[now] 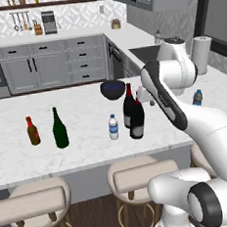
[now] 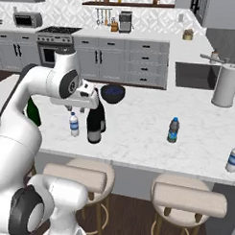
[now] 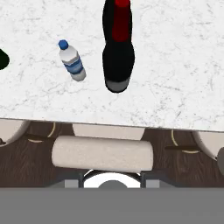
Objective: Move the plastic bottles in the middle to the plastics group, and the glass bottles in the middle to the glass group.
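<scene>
White marble covers the worktop (image 1: 88,132) of the kitchen island, with grey cabinets (image 1: 51,62) behind it and round stools (image 1: 136,174) in front. Near the middle of the worktop stand two black wine bottles (image 1: 134,114) with red tops, very close together, one partly in front of the other. A small clear water bottle (image 1: 114,126) stands just beside them, on their left in the left base view. A dark blue bowl (image 1: 113,89) sits behind the wine bottles. Far to the left stand a small amber bottle (image 1: 32,131) and a slender green bottle (image 1: 60,128), near each other. Well apart on the right side stands a small dark grey bottle (image 2: 173,130) with a blue cap and label. The gripper (image 2: 81,106) hangs above the worktop, close to the tops of the wine bottles. Its jaws are wide open and nothing sits between them.
</scene>
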You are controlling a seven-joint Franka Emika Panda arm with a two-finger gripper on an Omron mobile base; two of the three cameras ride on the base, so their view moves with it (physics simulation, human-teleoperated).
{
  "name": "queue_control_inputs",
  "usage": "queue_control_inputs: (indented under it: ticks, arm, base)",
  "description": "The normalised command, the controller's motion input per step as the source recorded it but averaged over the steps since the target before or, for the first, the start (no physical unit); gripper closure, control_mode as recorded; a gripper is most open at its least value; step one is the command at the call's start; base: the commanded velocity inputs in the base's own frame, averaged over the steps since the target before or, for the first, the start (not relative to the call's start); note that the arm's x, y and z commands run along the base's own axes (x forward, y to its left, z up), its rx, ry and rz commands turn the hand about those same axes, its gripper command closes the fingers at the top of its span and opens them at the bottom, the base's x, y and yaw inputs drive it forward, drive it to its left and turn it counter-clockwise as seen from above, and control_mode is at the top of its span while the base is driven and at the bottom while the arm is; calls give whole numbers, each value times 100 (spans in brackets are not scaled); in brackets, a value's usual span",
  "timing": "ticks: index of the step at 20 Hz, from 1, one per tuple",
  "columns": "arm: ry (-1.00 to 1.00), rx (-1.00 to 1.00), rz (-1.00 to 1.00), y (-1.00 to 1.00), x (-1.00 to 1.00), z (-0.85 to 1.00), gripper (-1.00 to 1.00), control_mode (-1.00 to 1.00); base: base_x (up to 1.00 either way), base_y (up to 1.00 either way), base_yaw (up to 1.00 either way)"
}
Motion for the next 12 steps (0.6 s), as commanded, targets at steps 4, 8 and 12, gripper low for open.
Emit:
queue_control_inputs:
  ticks: [4,8,12]
  arm:
    - [-4,0,0,-6,-11,-4,-100,-100]
    - [-37,-3,1,1,-17,-20,-100,-100]
    - [-49,-3,-8,25,16,-6,-100,-100]
  base:
    - [0,0,0]
    - [0,0,0]
    - [0,0,0]
